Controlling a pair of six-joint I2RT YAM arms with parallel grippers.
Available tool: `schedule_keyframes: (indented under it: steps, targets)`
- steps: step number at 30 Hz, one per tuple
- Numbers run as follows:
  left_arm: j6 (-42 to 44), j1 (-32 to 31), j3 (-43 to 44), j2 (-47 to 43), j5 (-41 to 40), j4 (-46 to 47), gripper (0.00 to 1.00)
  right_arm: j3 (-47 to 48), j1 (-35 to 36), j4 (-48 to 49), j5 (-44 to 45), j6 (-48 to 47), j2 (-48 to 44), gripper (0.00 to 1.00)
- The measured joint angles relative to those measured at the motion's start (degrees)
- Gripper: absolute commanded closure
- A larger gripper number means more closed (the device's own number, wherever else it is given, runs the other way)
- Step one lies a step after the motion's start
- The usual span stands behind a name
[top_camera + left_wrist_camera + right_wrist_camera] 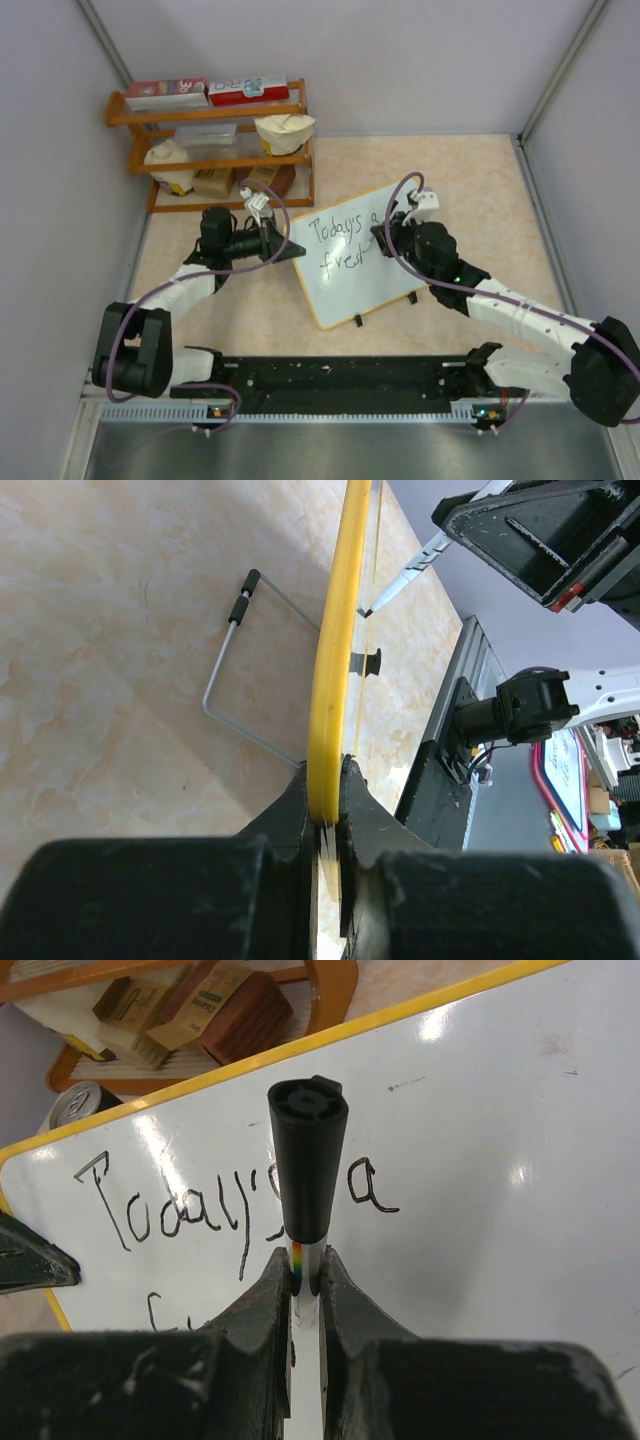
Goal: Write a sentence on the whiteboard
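Here, left pincer (pixel 327 802) clamping whiteboard (pixel 385 282) edge, right pincer (pixel 305 1272) gripping marker (pixel 306 1160).

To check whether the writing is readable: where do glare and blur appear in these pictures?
Right wrist: glare spots on the whiteboard, the sentence sharp, the right claw soft. Left wrist: the left claw blurred up close. Top external: a glare patch by the writing, words small.

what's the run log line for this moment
left gripper: shut on whiteboard frame | right gripper: shut on marker | sentence: "Today's a", second line begun

Wooden shelf (pixel 200 112) back-left; red boxes (pixel 247 91) on top; cream bags (pixel 284 131).
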Motion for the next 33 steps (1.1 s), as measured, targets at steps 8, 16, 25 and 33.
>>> schedule_keyframes:
  steps: [8, 16, 25, 33]
  targets:
    - [-0.02, 0.00, 0.00, 0.00, -0.13, -0.09, 1.00, -1.53, 0.00, 0.39, -0.26, 0.31, -0.13, 1.00]
    - [-0.02, 0.00, 0.00, 0.00, -0.11, -0.09, 1.00, -3.43, 0.00, 0.39, -0.57, 0.94, -1.31, 1.00]
    - [0.00, 0.00, 0.00, 0.00, -0.04, -0.04, 1.00, -3.43, 0.00, -1.29, -0.98, 0.70, -2.86, 1.00]
    - [0.00, 0.00, 0.00, 0.00, 0.00, -0.04, 1.00, -3.43, 0.00, -2.62, -1.09, 0.68, -10.01, 1.00]
